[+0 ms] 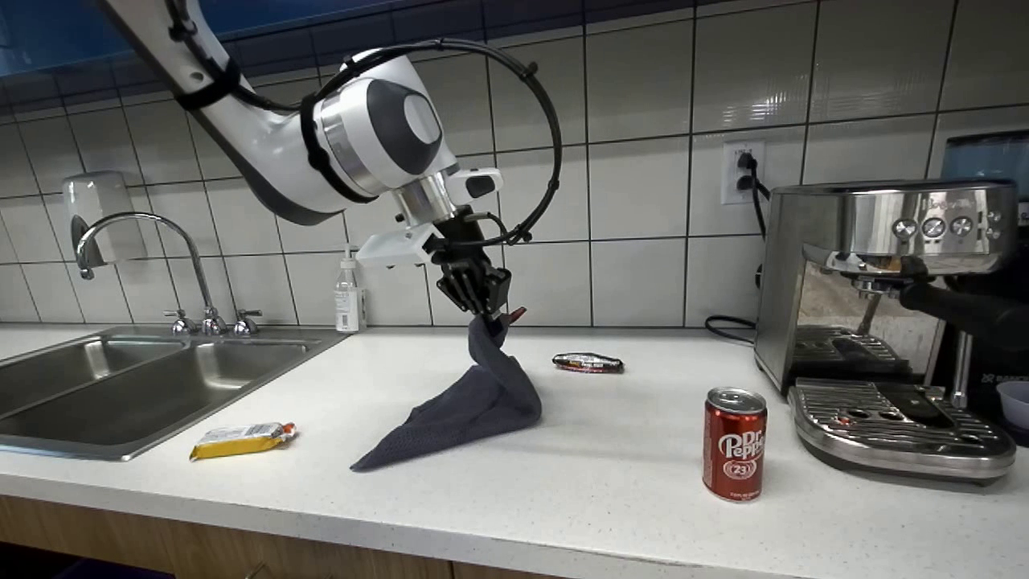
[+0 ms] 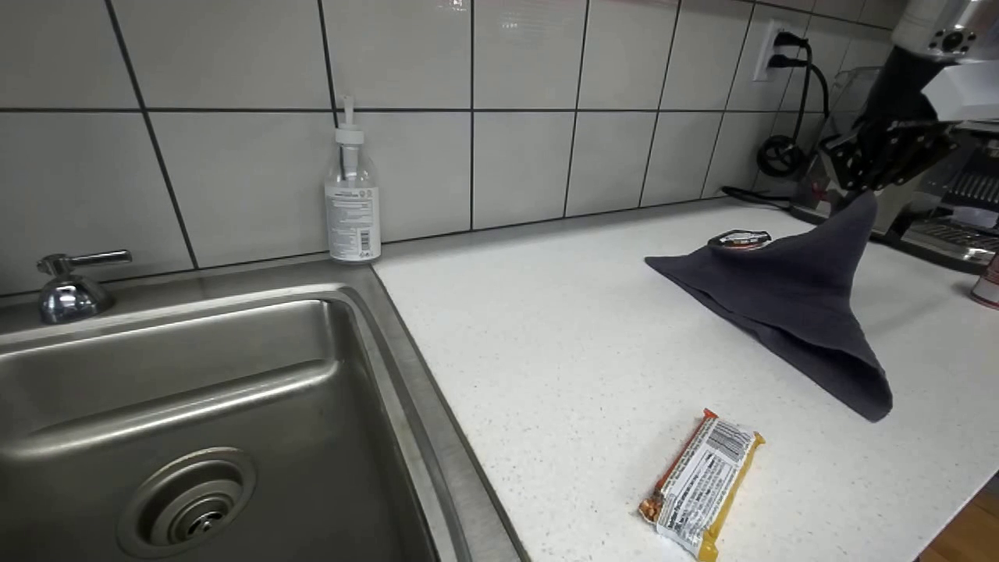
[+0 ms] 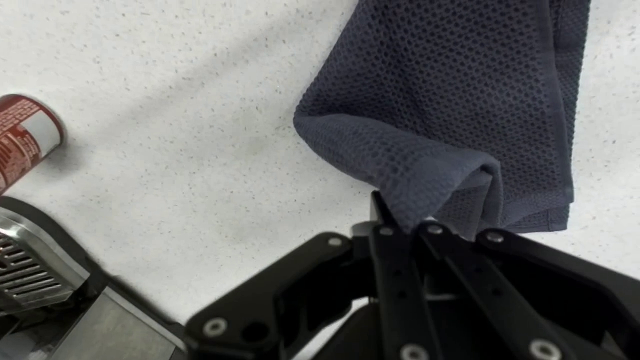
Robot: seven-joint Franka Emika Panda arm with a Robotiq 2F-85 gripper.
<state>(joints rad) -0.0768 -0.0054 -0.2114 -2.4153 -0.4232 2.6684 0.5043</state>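
We recorded, among containers, one metal sink [image 2: 425, 414] with two basins and a ringed drain [image 2: 187, 506]; one clear pump bottle [image 2: 353, 222], white-labelled, at the sink's back corner, its fill level unclear; one upright Dr Pepper can [image 1: 735, 446], red, cylindrical, contents out of sight; and two packets, a yellow-edged packet [image 2: 706, 485] and a dark packet [image 1: 588, 363], both of glossy film that hid what lay inside. We entered a coffee machine [image 1: 836, 314], boxy, of polished metal, near the can. We noted the gripper [image 1: 491, 315], black and jointed, its fingers closed on one end of a cloth [image 3: 450, 90]: slate-coloured, honeycomb-textured, hemmed, folded over itself. We found this cloth narrowed to a peak there, its lower folds lying on the white, speckled counter [image 1: 611, 458], between the yellow-edged packet and the can in an exterior view.
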